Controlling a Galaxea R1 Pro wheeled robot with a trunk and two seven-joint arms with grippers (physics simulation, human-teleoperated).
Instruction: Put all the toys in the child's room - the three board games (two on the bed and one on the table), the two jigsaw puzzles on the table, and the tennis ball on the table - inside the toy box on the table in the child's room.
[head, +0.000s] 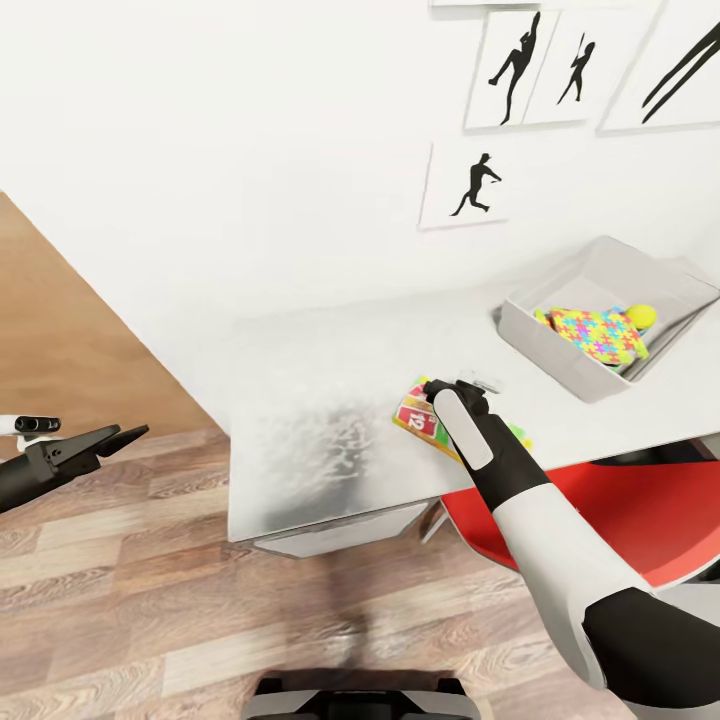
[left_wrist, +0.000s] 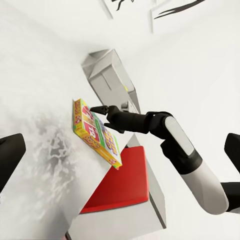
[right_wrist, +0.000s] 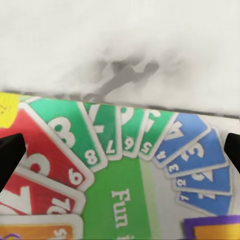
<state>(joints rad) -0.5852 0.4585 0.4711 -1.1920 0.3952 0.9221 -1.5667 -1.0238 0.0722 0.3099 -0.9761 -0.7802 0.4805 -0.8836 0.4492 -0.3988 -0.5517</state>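
Fingers of my right gripper (head: 452, 386) stood spread over the Skip-Bo board game (left_wrist: 95, 132), gripping nothing, the carton flat near the table's (head: 320, 420) front edge. I judged an edge grip best before lifting toward the toy box (head: 560, 355).

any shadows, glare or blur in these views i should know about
Head view: mottled grey reflection patch on the table near its front edge, prints sharp. Right wrist view: the right hand's forked shadow falls on the tabletop beyond the board game, whose print is soft up close. Left wrist view: wide-angle stretch and the same mottling.
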